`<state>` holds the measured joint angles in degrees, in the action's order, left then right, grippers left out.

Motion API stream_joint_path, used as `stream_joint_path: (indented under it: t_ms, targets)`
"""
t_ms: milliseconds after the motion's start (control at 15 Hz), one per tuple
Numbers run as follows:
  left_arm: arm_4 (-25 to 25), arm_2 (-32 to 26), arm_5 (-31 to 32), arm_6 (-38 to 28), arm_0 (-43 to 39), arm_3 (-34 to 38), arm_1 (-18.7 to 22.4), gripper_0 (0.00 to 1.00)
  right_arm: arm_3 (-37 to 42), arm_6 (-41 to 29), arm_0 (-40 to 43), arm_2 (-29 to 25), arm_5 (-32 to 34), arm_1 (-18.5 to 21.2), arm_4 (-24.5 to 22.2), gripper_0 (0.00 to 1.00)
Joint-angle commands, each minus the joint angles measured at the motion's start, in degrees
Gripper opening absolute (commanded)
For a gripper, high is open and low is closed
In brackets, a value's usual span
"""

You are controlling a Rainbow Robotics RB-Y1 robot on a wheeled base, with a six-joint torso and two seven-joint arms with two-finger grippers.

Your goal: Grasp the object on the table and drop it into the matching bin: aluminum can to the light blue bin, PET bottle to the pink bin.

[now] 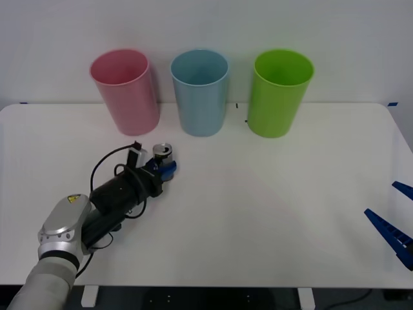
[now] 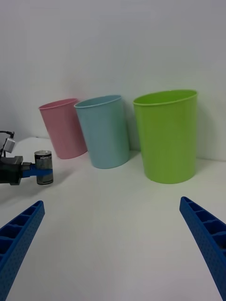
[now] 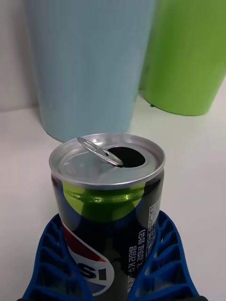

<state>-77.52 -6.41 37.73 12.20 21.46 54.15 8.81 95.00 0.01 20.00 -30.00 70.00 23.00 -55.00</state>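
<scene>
A: What stands beyond the aluminum can [image 1: 162, 152]?
B: Just behind it, the pink bin [image 1: 124, 90] and light blue bin [image 1: 200, 91], a narrow gap between them.
A: Free room?
B: Open table [image 1: 271, 194] stretches from the can toward the green bin [image 1: 280, 92].

A green bin [image 1: 281, 90] stands upright — before a white wall [image 1: 206, 22].

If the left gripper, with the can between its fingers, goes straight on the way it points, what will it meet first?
Probably the light blue bin, directly beyond the can held by the left gripper.
</scene>
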Motion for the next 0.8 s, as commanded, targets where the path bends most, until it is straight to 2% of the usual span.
stream_joint_path:
  t_ms: [67,400,800]
  targets:
    - [1.0,0.2,1.6,-0.6,0.0,1.2,1.1,0.00,0.0,0.0,0.0,0.0,0.0,0.0,0.0,1.00]
    - [8.8,3.7,2.4,-3.2,-1.9,8.5,5.0,0.00,0.0,0.0,0.0,0.0,0.0,0.0,0.0,1.00]
    - [9.5,4.1,1.9,-16.4,-4.7,22.0,8.2,0.00,0.0,0.0,0.0,0.0,0.0,0.0,0.0,1.00]
